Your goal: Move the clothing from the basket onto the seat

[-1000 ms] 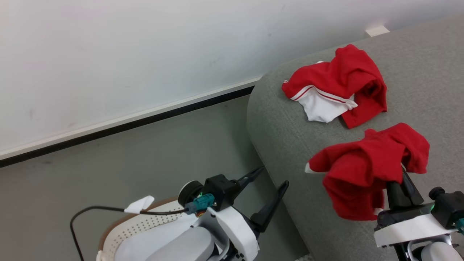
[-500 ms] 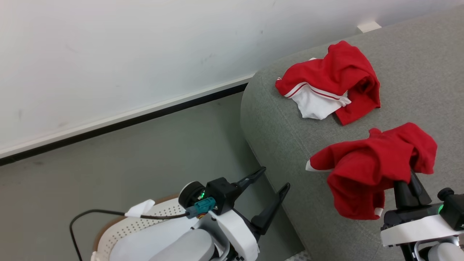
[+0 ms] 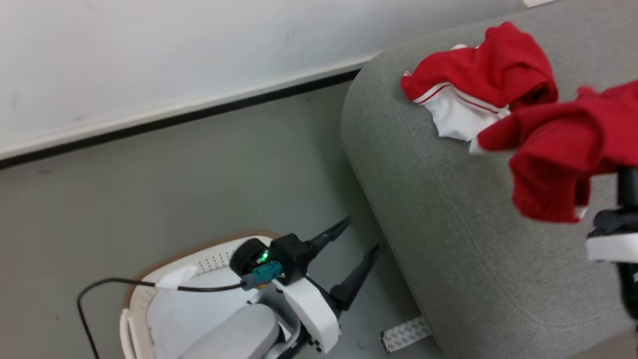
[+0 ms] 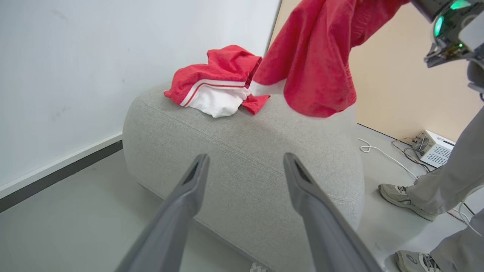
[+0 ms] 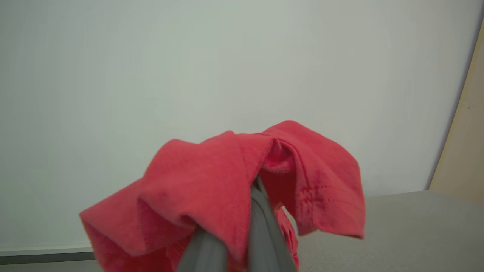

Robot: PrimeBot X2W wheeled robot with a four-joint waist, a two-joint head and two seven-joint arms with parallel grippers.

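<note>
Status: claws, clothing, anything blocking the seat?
Left claw open, empty. Right claw shut on red garment, held over the seat. Red-and-white garment lies on seat. Person's legs beside seat, not blocking.

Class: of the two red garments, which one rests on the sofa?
The red-and-white striped garment, lying on the grey sofa; the plain red garment hangs clamped in the right gripper.

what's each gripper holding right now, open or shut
left gripper: open, holding nothing
right gripper: shut on the red garment
</note>
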